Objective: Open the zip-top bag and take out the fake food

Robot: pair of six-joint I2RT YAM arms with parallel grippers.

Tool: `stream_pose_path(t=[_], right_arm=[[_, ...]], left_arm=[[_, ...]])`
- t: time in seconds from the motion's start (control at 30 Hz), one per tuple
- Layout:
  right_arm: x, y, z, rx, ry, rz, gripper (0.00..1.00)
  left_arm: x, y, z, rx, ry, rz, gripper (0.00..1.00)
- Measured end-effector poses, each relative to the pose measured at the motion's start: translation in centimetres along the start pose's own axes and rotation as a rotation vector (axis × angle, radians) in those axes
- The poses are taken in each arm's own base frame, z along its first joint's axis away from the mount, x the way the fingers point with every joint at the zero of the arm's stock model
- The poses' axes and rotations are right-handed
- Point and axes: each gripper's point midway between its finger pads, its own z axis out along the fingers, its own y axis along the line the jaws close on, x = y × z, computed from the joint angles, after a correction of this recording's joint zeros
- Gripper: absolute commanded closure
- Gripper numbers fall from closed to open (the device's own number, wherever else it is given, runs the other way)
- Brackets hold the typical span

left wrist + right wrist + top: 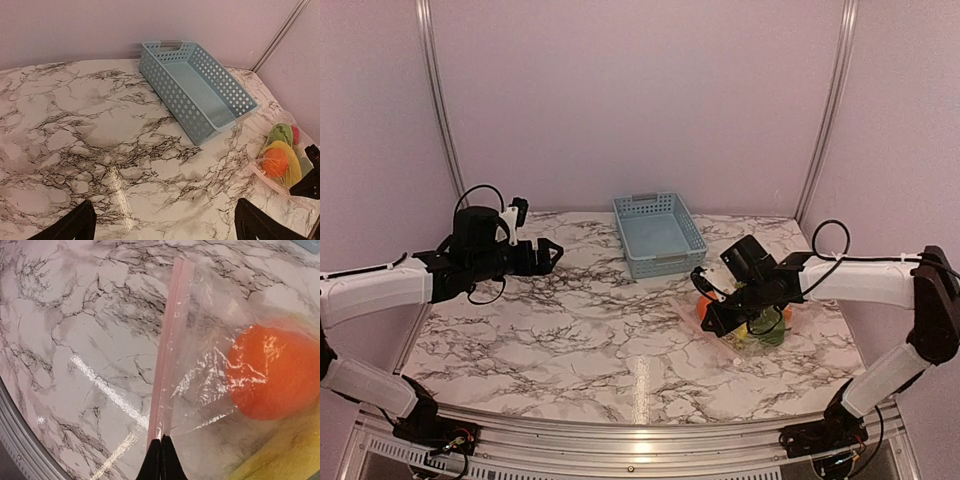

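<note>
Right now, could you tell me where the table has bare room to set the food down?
Bare table runs across the centre and near edge, between the left fingers and the zip-top bag; the basket behind is empty too. Crowded only at right, where the right fingers pinch the bag holding the fake food.

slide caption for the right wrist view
Right gripper shut on the pink zip strip of the zip-top bag, orange ball and yellow banana inside, marble table beneath

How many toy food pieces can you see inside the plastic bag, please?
5 show in the bag: an orange ball, a yellow banana beside it, a green piece next to the banana, a green striped ball and a pink-red fruit beyond them. Others may be hidden.
</note>
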Motion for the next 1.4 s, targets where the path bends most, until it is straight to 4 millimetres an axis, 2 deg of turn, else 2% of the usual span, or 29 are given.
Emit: stream_pose_path(t=[0.13, 0.27, 0.33, 0.47, 0.6, 0.73, 0.83, 1.03, 1.17, 1.4], right_arm=[[0.6, 3.3, -2.2, -0.093, 0.004, -0.054, 1.0], [0.8, 5.5, -3.8, -0.17, -0.001, -0.084, 1.0], [0.7, 6.1, -4.5, -0.198, -0.01, -0.089, 1.0], [-0.9, 7.3, -5.7, -0.241, -0.047, -0.107, 1.0], [-2.0, 8.2, -6.5, -0.277, -0.074, -0.126, 1.0], [-2.2, 8.7, -7.0, -0.303, -0.077, -0.134, 1.0], [-2.1, 9.1, -7.2, -0.325, -0.072, -0.136, 1.0], [-2.3, 10.2, -8.5, -0.38, -0.091, -0.149, 1.0], [-2.3, 10.7, -9.1, -0.411, -0.098, -0.157, 1.0], [-2.2, 11.9, -9.9, -0.457, -0.1, -0.177, 1.0]], left_arm=[[0.1, -1.9, -0.9, 0.098, -0.027, 0.04, 0.01], [0.8, -4.2, -1.3, 0.2, -0.044, 0.089, 0.01], [1.5, -5.6, -1.5, 0.253, -0.048, 0.126, 0.01], [4.3, -9.3, -2.1, 0.374, -0.058, 0.252, 0.02], [7.5, -13.2, -2.5, 0.481, -0.071, 0.443, 0.04], [9.7, -16.8, -2.4, 0.564, -0.091, 0.632, 0.05], [10.5, -19.1, -1.9, 0.605, -0.109, 0.728, 0.06], [10.0, -23.0, -1.1, 0.652, -0.195, 0.874, 0.09], [10.1, -24.6, -0.7, 0.667, -0.225, 0.944, 0.16], [10.7, -26.4, 0.3, 0.672, -0.252, 1.046, 0.45]])
